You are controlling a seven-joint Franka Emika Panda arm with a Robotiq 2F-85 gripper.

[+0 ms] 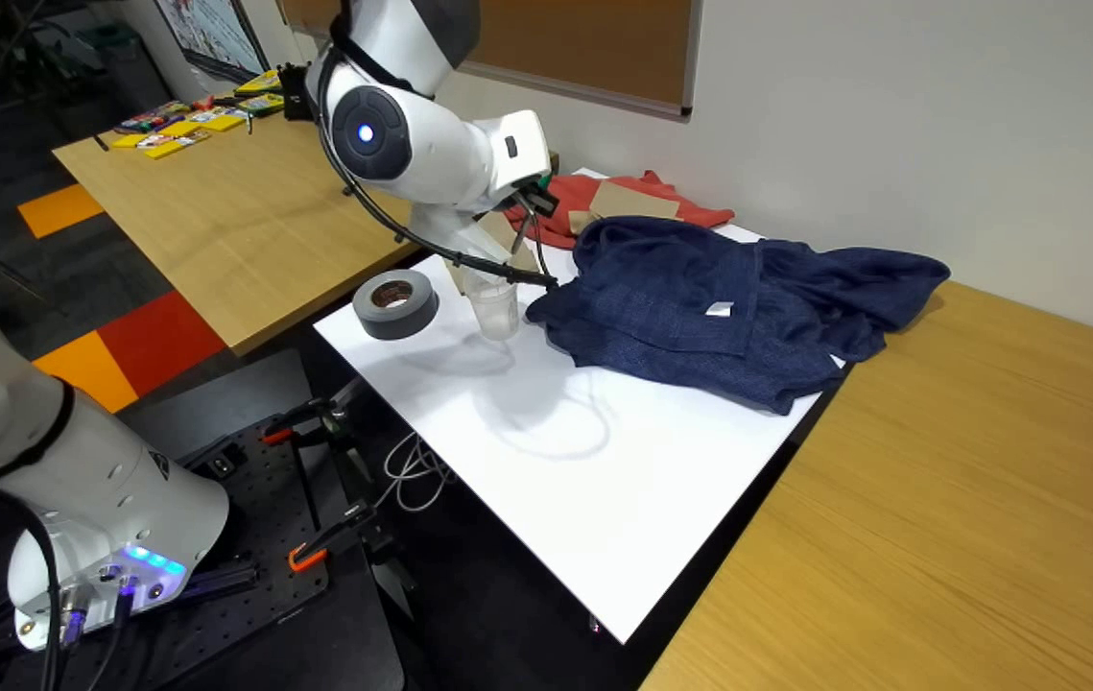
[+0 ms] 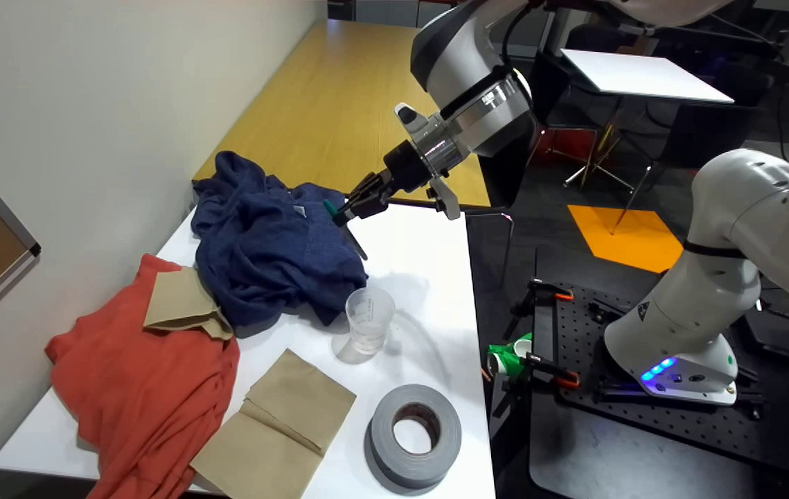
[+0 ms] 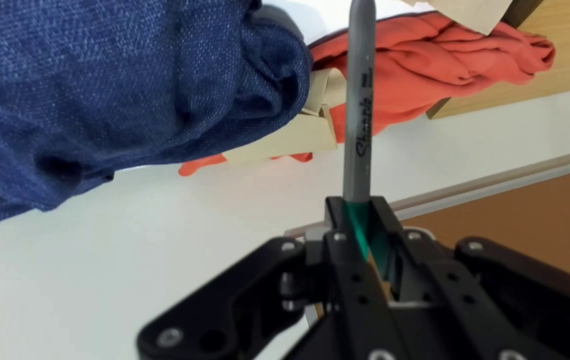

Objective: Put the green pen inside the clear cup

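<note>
The green pen has a grey barrel and a green end, seen in the wrist view (image 3: 359,110) and in an exterior view (image 2: 355,242). My gripper (image 3: 358,210) is shut on its green end. The gripper (image 2: 343,215) is raised beside the blue cloth, and the pen slants down with its grey end free. The clear cup (image 2: 369,322) stands upright on the white table, apart from the pen. It also shows partly behind the arm's cable in an exterior view (image 1: 496,312). The cup is out of the wrist view.
A dark blue cloth (image 2: 276,256) lies behind the cup. A grey tape roll (image 2: 384,443) lies near the table's edge. A red cloth (image 2: 152,374) and brown paper pieces (image 2: 304,395) lie on the white table (image 1: 604,518). A wall (image 1: 891,134) stands behind.
</note>
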